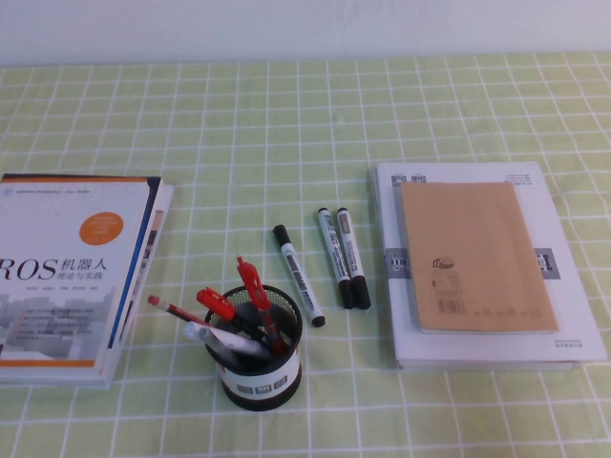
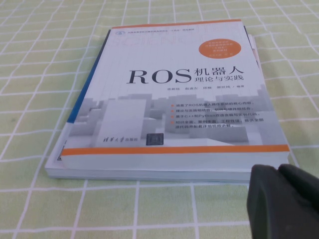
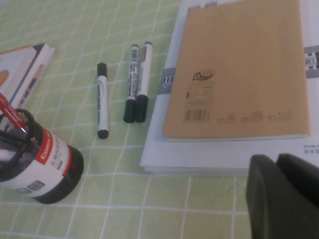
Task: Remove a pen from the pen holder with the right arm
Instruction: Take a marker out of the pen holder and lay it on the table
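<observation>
In the high view, the black mesh pen holder (image 1: pixel 260 367) stands on the green checked tablecloth (image 1: pixel 286 124), near the front edge and between the ROS textbook (image 1: pixel 67 277) on the left and the brown notebook (image 1: pixel 473 258) on the right. The notebook lies on a larger white book (image 1: pixel 573 324). Several red pens (image 1: pixel 253 286) and a white pen (image 1: pixel 224 339) lean out of the holder at an angle, so their upper ends are free to be gripped. Three markers (image 1: pixel 298 275) lie flat just beside the holder; they are probably only distractors. No arm shows in this view, so the task seems not yet begun.

In the left wrist view, the left gripper (image 2: pixel 277 174) hangs low over the cloth, just in front of the textbook's near corner, with its fingers pressed together and nothing between them. It looks parked. The holder is not in this view.

In the right wrist view, the right gripper (image 3: pixel 275 162) hovers by the near edge of the white book, well apart from the holder, also pressed together and empty. The holder is cut off at the picture's edge, so most of the pens are hidden. The small print on its label is hard to read.
</observation>
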You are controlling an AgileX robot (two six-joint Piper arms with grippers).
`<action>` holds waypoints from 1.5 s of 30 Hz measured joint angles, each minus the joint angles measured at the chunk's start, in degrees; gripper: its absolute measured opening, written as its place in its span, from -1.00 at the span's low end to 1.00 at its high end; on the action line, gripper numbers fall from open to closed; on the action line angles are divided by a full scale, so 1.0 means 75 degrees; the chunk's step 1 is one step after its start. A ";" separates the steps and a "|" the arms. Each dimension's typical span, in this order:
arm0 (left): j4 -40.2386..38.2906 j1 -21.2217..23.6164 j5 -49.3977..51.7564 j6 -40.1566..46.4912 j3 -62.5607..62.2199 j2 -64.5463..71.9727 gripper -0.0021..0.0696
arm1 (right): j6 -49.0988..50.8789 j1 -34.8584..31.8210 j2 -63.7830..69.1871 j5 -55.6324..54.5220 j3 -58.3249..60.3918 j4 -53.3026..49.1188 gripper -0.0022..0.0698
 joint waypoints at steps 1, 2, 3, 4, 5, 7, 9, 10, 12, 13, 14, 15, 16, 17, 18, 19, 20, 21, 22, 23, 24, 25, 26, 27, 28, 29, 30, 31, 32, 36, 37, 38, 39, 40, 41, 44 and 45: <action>0.0000 0.0000 0.0000 0.0000 0.0000 0.0000 -0.96 | -0.0130 0.0000 0.0243 0.0015 -0.0095 0.0000 -0.97; 0.0000 0.0000 0.0000 0.0000 0.0000 0.0000 -0.96 | -0.0234 0.0000 0.0524 0.0015 -0.0164 0.0000 -0.97; 0.0000 0.0000 0.0000 0.0000 0.0000 0.0000 -0.96 | -0.0346 0.0000 0.0787 0.0015 -0.0260 0.0000 -0.97; 0.0000 0.0000 0.0000 0.0000 0.0000 0.0000 -0.96 | -0.0386 0.0000 0.1039 -0.0003 -0.0333 -0.0016 -0.97; 0.0000 0.0000 0.0000 0.0000 0.0000 0.0000 -0.96 | -0.0420 0.0056 0.1278 -0.0019 -0.0435 -0.0054 -0.97; 0.0000 0.0000 0.0000 0.0000 0.0000 0.0000 -0.96 | -0.0426 0.0252 0.1671 -0.0110 -0.0663 -0.0217 -0.97; 0.0000 0.0000 0.0000 0.0000 0.0000 0.0000 -0.96 | -0.0368 0.0649 0.2066 -0.0294 -0.0945 -0.0437 -0.97; 0.0000 0.0000 0.0000 0.0000 0.0000 0.0000 -0.96 | -0.0287 0.0858 0.2211 -0.0403 -0.1090 -0.0519 -0.97; 0.0000 0.0000 0.0000 0.0000 0.0000 0.0000 -0.96 | -0.0162 0.1476 0.2567 -0.0781 -0.1361 -0.0674 -0.97; 0.0000 0.0000 0.0000 0.0000 0.0000 0.0000 -0.96 | -0.0125 0.1822 0.2748 -0.1017 -0.1483 -0.0705 -0.97; 0.0000 0.0000 0.0000 0.0000 0.0000 0.0000 -0.96 | -0.0097 0.2183 0.2932 -0.1274 -0.1597 -0.0721 -0.97; 0.0000 0.0000 0.0000 0.0000 0.0000 0.0000 -0.96 | -0.0096 0.2552 0.3084 -0.1489 -0.1678 -0.0733 -0.97; 0.0000 0.0000 0.0000 0.0000 0.0000 0.0000 -0.96 | -0.0096 0.2849 0.3278 -0.1705 -0.1754 -0.0749 -0.97; 0.0000 0.0000 0.0000 0.0000 0.0000 0.0000 -0.96 | -0.0096 0.3293 0.3477 -0.2027 -0.1856 -0.0749 -0.97; 0.0000 0.0000 0.0000 0.0000 0.0000 0.0000 -0.96 | -0.0096 0.3585 0.3680 -0.2245 -0.1921 -0.0749 -0.97; 0.0000 0.0000 0.0000 0.0000 0.0000 0.0000 -0.96 | -0.0096 0.3938 0.3880 -0.2515 -0.1993 -0.0749 -0.97; 0.0000 0.0000 0.0000 0.0000 0.0000 0.0000 -0.96 | -0.0096 0.4210 0.4037 -0.2787 -0.2049 -0.0749 -0.97; 0.0000 0.0000 0.0000 0.0000 0.0000 0.0000 -0.96 | -0.0151 0.4535 0.4229 -0.3060 -0.2093 -0.0727 -0.97; 0.0000 0.0000 0.0000 0.0000 0.0000 0.0000 -0.96 | -0.0213 0.4845 0.4375 -0.3263 -0.2157 -0.0731 -0.97; 0.0000 0.0000 0.0000 0.0000 0.0000 0.0000 -0.96 | -0.0306 0.5143 0.4546 -0.3527 -0.2203 -0.0731 -0.96; 0.0000 0.0000 0.0000 0.0000 0.0000 0.0000 -0.96 | -0.0363 0.5429 0.4704 -0.3773 -0.2227 -0.0719 -0.94; 0.0000 0.0000 0.0000 0.0000 0.0000 0.0000 -0.96 | -0.0412 0.5708 0.4847 -0.4080 -0.2262 -0.0719 -0.90; 0.0000 0.0000 0.0000 0.0000 0.0000 0.0000 -0.96 | -0.0413 0.5924 0.4978 -0.4322 -0.2274 -0.0699 -0.86; 0.0000 0.0000 0.0000 0.0000 0.0000 0.0000 -0.96 | -0.0431 0.6186 0.5094 -0.4631 -0.2275 -0.0699 -0.80; 0.0000 0.0000 0.0000 0.0000 0.0000 0.0000 -0.96 | -0.0444 0.6431 0.5193 -0.4934 -0.2275 -0.0699 -0.74; 0.0000 0.0000 0.0000 0.0000 0.0000 0.0000 -0.96 | -0.0444 0.6565 0.5245 -0.5159 -0.2275 -0.0699 -0.69; 0.0000 0.0000 0.0000 0.0000 0.0000 0.0000 -0.96 | -0.0444 0.6767 0.5321 -0.5438 -0.2275 -0.0757 -0.61; 0.0000 0.0000 0.0000 0.0000 0.0000 0.0000 -0.96 | -0.0444 0.6949 0.5383 -0.5717 -0.2275 -0.0786 -0.52; 0.0000 0.0000 0.0000 0.0000 0.0000 0.0000 -0.96 | -0.0427 0.7115 0.5421 -0.6026 -0.2229 -0.0865 -0.43; 0.0000 0.0000 0.0000 0.0000 0.0000 0.0000 -0.96 | 0.0143 0.7624 0.5673 -0.7542 -0.1859 -0.1558 -0.16; 0.0000 0.0000 0.0000 0.0000 0.0000 0.0000 -0.96 | 0.0418 0.7687 0.5778 -0.8003 -0.1715 -0.1869 -0.14; 0.0000 0.0000 0.0000 0.0000 0.0000 0.0000 -0.96 | 0.0737 0.7736 0.5878 -0.8488 -0.1591 -0.2215 -0.12; 0.0000 0.0000 0.0000 0.0000 0.0000 0.0000 -0.96 | 0.1070 0.7780 0.6025 -0.9014 -0.1433 -0.2582 -0.11; 0.0000 0.0000 0.0000 0.0000 0.0000 0.0000 -0.96 | 0.1391 0.7818 0.6190 -0.9534 -0.1279 -0.2969 -0.10; 0.0000 0.0000 0.0000 0.0000 0.0000 0.0000 -0.96 | 0.1626 0.7832 0.6338 -0.9940 -0.1146 -0.3272 -0.10; 0.0000 0.0000 0.0000 0.0000 0.0000 0.0000 -0.96 | 0.2268 0.7832 0.6977 -1.1158 -0.0996 -0.4241 -0.09; 0.0000 0.0000 0.0000 0.0000 0.0000 0.0000 -0.96 | 0.2397 0.7832 0.7207 -1.1427 -0.0996 -0.4421 -0.07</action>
